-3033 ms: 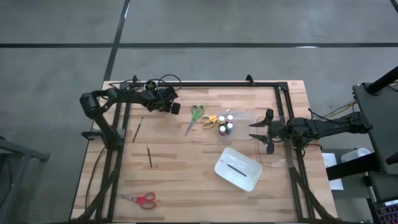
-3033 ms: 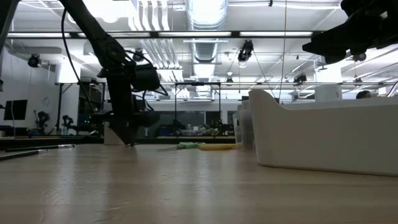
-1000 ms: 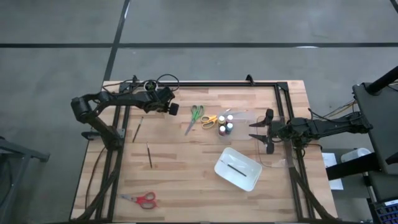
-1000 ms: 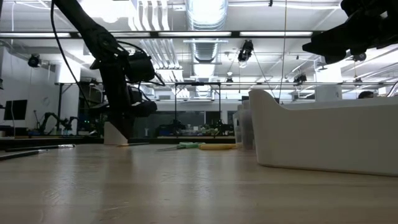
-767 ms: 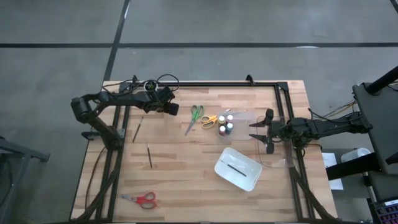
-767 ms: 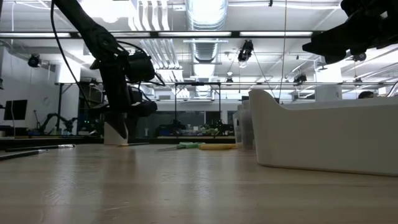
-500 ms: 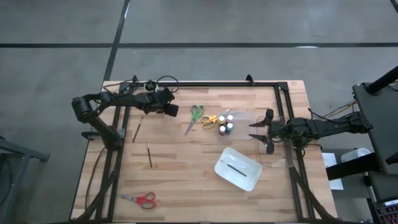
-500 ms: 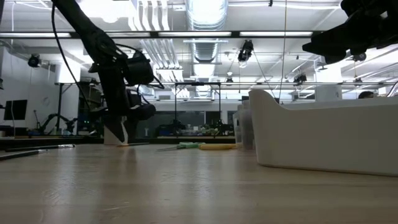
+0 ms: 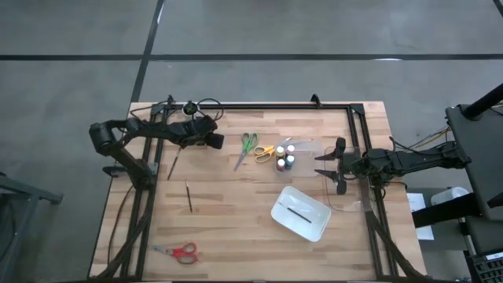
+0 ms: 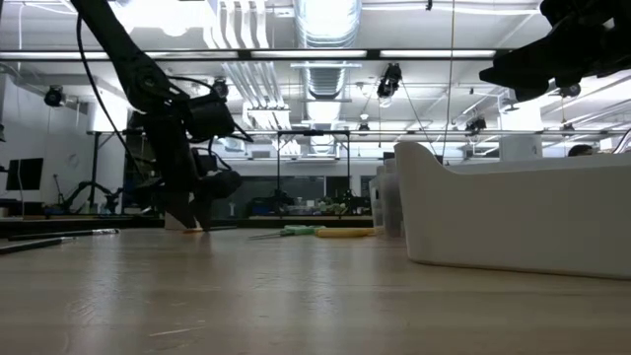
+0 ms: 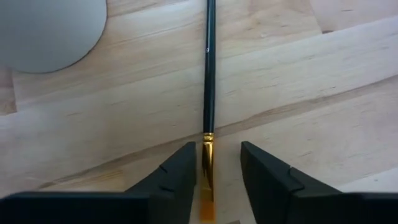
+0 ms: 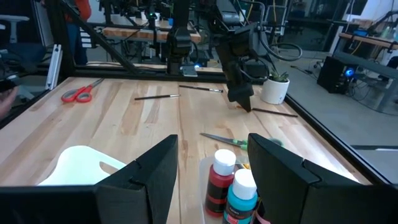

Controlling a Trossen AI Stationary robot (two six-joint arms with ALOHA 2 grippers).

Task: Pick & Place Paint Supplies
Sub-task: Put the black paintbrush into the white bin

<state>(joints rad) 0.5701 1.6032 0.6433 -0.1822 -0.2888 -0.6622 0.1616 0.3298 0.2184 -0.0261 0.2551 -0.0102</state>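
A thin dark brush (image 11: 209, 74) with a gold ferrule (image 11: 207, 152) lies flat on the wooden table. My left gripper (image 11: 217, 145) is open low over it, pointing steeply down, one finger on each side of the ferrule end without touching it. In the high view this gripper (image 9: 214, 141) is at the far left. My right gripper (image 9: 321, 166) waits open at the right edge, to the right of the paint bottles (image 9: 285, 157). Green scissors (image 9: 247, 145) and yellow scissors (image 9: 265, 152) lie beside the bottles. Two more brushes (image 9: 174, 163) (image 9: 189, 196) lie at the left.
The white tray (image 9: 277, 212) holds one brush (image 9: 297, 211) at centre right. Red scissors (image 9: 179, 251) lie at the near left. A small white round cup (image 12: 273, 90) stands close to my left gripper, also seen as a pale disc (image 11: 50, 31).
My left gripper has drawn slightly toward the left edge, staying low over the brush. Its fingers have opened from shut. The brush and everything else lie as before.
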